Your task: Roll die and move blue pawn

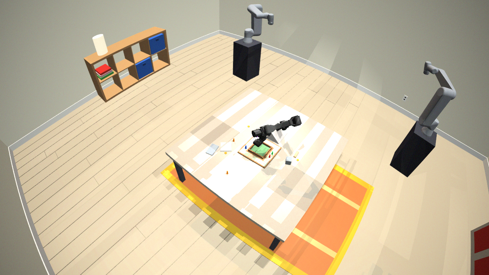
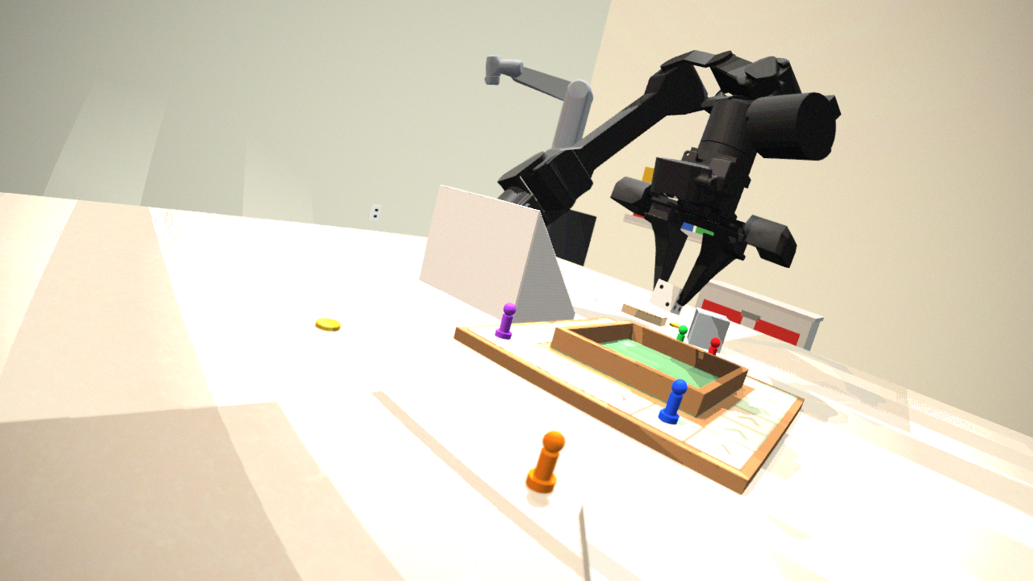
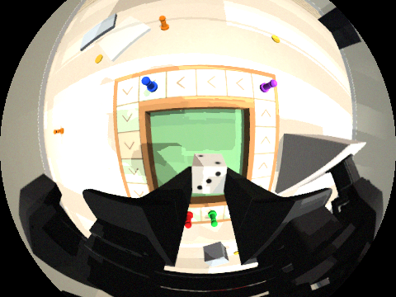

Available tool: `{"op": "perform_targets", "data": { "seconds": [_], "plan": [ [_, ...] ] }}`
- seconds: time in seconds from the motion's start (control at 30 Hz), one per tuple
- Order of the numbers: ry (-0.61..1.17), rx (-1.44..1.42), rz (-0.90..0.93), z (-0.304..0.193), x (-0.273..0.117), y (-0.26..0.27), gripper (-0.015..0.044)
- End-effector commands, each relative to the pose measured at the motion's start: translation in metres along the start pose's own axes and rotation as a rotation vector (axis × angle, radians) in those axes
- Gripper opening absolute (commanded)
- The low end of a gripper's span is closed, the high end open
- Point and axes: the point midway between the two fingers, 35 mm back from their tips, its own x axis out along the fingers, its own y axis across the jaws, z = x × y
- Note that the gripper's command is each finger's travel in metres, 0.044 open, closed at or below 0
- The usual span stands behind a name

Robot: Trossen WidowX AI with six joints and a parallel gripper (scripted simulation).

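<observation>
White die [image 3: 208, 175] pinched btwn the gripper [image 3: 207, 188] fingertips, held in the air over the near edge of the green-floored tray [image 3: 144, 138]; face twd wrist cam shows 3 pips. Gripper points down, clamped on die. Tray sits in middle of the wooden game board [image 2: 750, 462]. Blue pawn [image 2: 673, 401] stands on the square next to a corner of the board track, just outside tray wall. Purple pawn [image 2: 506, 320] on another corner; red pawn [image 2: 714, 345] & green pawn [image 2: 681, 332] side by side on the far edge. Orange pawn [image 2: 545, 461] off-board on the table [image 2: 216, 375]. White tent card [image 2: 491, 256] behind board.
</observation>
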Motion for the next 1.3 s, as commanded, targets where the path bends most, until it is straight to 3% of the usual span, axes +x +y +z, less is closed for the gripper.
{"op": "perform_targets", "data": {
  "seconds": [0.0,0.57,0.73,0.9,1.27],
  "plan": [
    [-0.126,0.001,-0.037,-0.001,0.004,-0.004,0.0000],
    [-0.688,0.020,0.042,0.001,0.008,-0.004,0.0000],
    [-0.708,0.021,0.053,-0.001,0.006,-0.004,0.0000],
    [-0.708,0.021,0.054,-0.024,-0.027,0.003,0.0000],
    [-0.708,0.021,0.054,-0.024,-0.026,0.001,0.0000]
  ]
}}
